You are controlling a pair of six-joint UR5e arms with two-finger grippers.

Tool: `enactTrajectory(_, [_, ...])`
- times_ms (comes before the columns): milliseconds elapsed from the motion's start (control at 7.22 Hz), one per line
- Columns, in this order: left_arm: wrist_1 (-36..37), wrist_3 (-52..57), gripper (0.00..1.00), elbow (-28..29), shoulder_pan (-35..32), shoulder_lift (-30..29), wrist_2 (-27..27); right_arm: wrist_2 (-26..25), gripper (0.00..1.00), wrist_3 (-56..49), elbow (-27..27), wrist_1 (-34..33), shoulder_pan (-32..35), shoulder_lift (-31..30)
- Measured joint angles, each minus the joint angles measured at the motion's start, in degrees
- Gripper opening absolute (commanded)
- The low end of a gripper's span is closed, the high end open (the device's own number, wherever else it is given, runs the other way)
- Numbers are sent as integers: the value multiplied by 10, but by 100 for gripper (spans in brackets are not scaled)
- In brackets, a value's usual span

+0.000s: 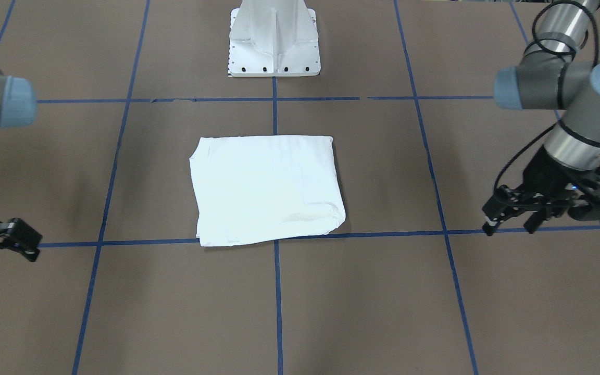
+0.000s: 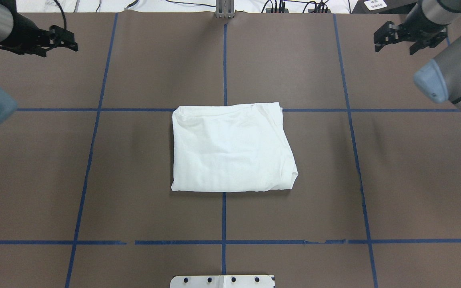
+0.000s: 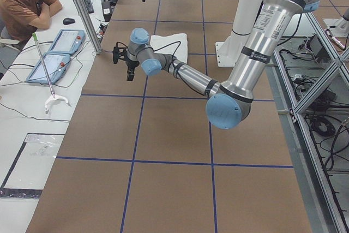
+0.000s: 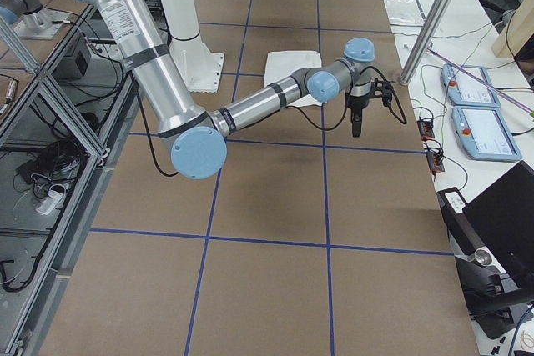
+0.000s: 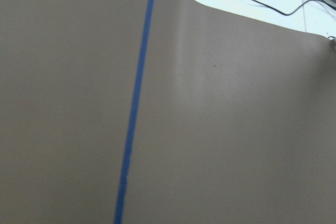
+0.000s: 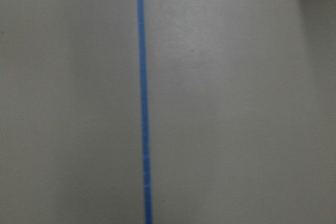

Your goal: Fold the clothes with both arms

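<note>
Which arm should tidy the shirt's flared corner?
Right, marginally: the shirt sits off-centre toward it, flared corner on its side. Both the left gripper and right gripper are open, similarly distant.

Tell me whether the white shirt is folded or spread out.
Folded. The shirt lies as a compact rectangle, no sleeves or collar sticking out, with layered edges at one corner.
</note>
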Motion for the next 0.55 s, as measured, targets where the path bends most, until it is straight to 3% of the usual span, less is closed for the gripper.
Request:
enactTrajectory(277, [3, 173, 100, 0, -82, 62, -35, 61, 100, -144, -2, -1, 86, -75])
enactTrajectory(554, [59, 383, 100, -2, -160, 105, -55, 96, 100, -282, -2, -28, 158, -128])
